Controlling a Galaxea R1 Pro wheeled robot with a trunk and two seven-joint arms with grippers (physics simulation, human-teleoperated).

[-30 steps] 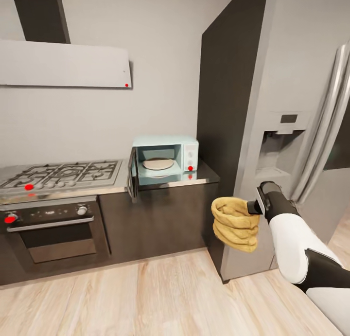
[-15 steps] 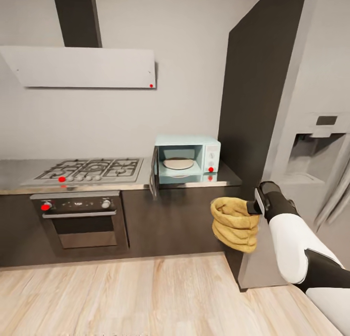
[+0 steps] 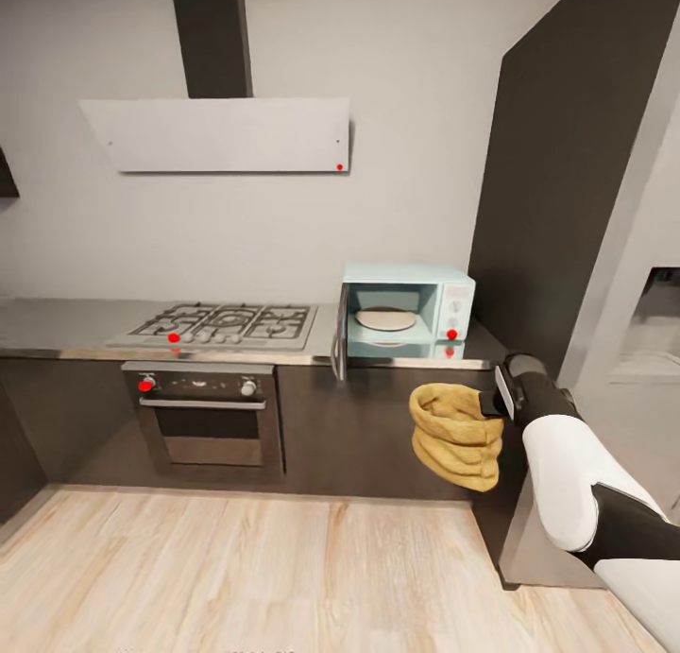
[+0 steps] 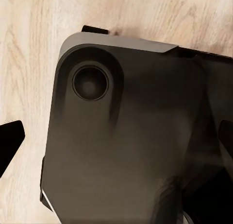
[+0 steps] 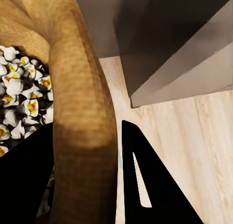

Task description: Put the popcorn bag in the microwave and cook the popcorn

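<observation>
- The right gripper (image 3: 493,403) pinches the rolled rim of the popcorn bag (image 3: 457,435), holding it in the air in front of the dark cabinet fronts, below and just right of the microwave (image 3: 408,300)
- In the right wrist view one black finger (image 5: 150,185) lies outside the tan rim of the bag (image 5: 85,136) and the other sits inside it, so the jaws are narrow, closed on the paper
- The same view shows popcorn (image 5: 22,105) inside the bag, white pieces with yellow centres
- The bag hangs upright, its open mouth facing up
- The microwave stands on the countertop (image 3: 57,322) at its right end, beside a tall dark panel (image 3: 567,190)
- Its door (image 3: 338,345) is swung open to the left, and a round pale plate (image 3: 385,318) lies inside
- A gas hob (image 3: 227,324) sits on the countertop left of the microwave, with a built-in oven (image 3: 203,424) below and a flat hood (image 3: 222,135) above
- The left wrist view shows a dark part of the robot's body (image 4: 136,136) over the wooden floor (image 4: 29,63); I cannot tell how wide the left gripper is
</observation>
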